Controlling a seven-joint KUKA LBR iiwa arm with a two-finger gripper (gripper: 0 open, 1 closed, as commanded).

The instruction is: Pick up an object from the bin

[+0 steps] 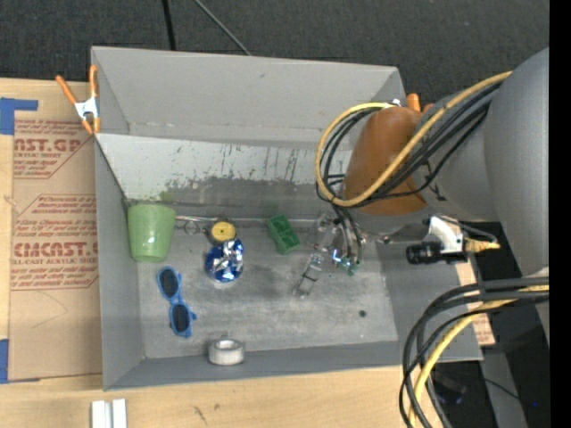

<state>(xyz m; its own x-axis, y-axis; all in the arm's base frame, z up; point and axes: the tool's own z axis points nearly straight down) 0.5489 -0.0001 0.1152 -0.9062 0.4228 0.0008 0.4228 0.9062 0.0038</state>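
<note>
My gripper (342, 246) hangs low over the right part of the bin floor, under the arm's orange cover. A small silvery, clip-like thing (308, 277) lies on the floor just below and left of it; whether they touch I cannot tell. A green brick (283, 234) lies a little to the gripper's left, near the back wall. Further left sit a blue-and-white ball-like thing (225, 262) and a small yellow round piece (222, 232).
A light green cup (150, 230) stands at the bin's left wall. Blue sunglasses (176, 300) lie at the front left, and a silver tape roll (226, 351) rests against the front wall. The arm and its cables overhang the right side.
</note>
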